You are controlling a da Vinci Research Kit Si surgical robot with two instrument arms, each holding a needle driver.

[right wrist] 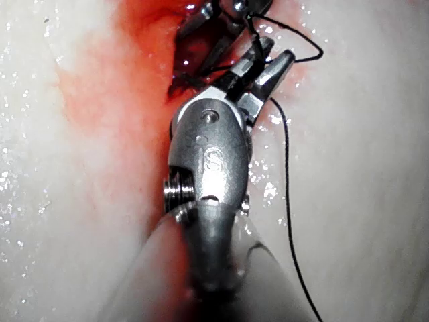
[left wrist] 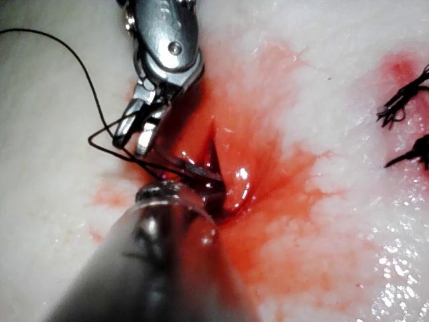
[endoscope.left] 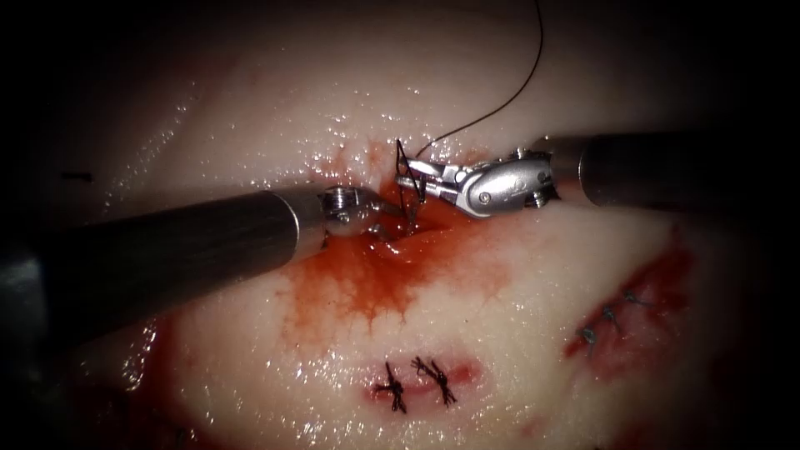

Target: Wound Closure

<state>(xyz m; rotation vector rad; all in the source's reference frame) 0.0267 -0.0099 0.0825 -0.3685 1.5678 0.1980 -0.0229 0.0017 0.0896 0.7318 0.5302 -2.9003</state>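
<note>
The cut (endoscope.left: 408,221) lies in the middle of the tissue (endoscope.left: 517,333), wet with red fluid (endoscope.left: 375,283). My left tool (endoscope.left: 397,217) comes in from the left, and its jaws stand open down in the cut (left wrist: 231,194). My right tool (endoscope.left: 414,179) reaches in from the right, just above the cut, with its jaws (left wrist: 134,137) slightly open. Black thread (endoscope.left: 500,104) comes down from above and loops around the right tool's jaws (right wrist: 268,60), then runs on to the left tool (left wrist: 201,173). I cannot make out the needle.
Two finished black stitches (endoscope.left: 417,383) sit on a short closed cut near the front of the tissue, and several more (endoscope.left: 608,315) cross a red cut at the right. Knotted thread ends (left wrist: 402,100) lie beside the fluid.
</note>
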